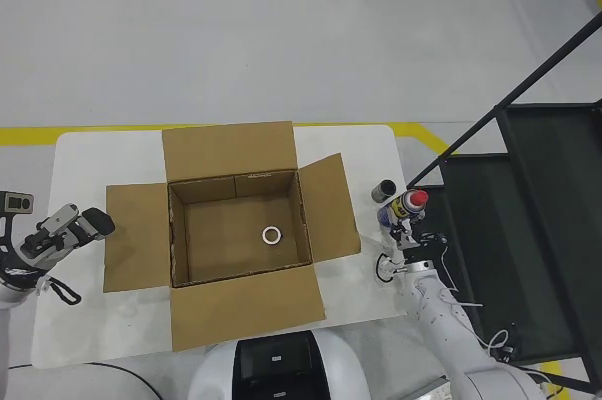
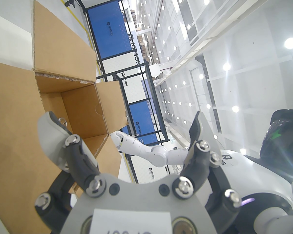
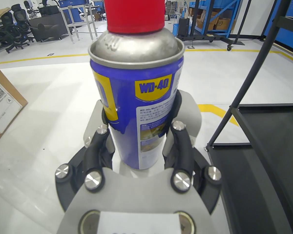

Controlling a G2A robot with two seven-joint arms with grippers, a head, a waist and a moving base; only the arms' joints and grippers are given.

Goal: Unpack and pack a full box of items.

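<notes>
The spray can [image 3: 136, 79] is standing upright at the right edge of the table [image 1: 101, 160], right of the open box [image 1: 231, 150]. The right gripper [image 3: 141, 115] is around the middle of the blue body, one finger on each side. I cannot tell whether its base is touching the table.

It is looking like a stiff metal can, probably with some weight, and smooth and round, so it may be prone to slipping or turning. The straight wall seems the sound place to hold, not the red cap [image 3: 134, 3], which could pull off.

A dark cylinder [image 1: 384, 189] is standing just beside the can, on its far-left side. A small ring [image 1: 272, 235] is lying on the box floor. The left gripper [image 2: 124, 132] is hanging spread and empty, left of the box.

The table is lying white and smooth. A black metal rack [image 1: 541, 200] is crowding its right side, and a yellow floor line [image 1: 81, 129] is running along the far edge.
</notes>
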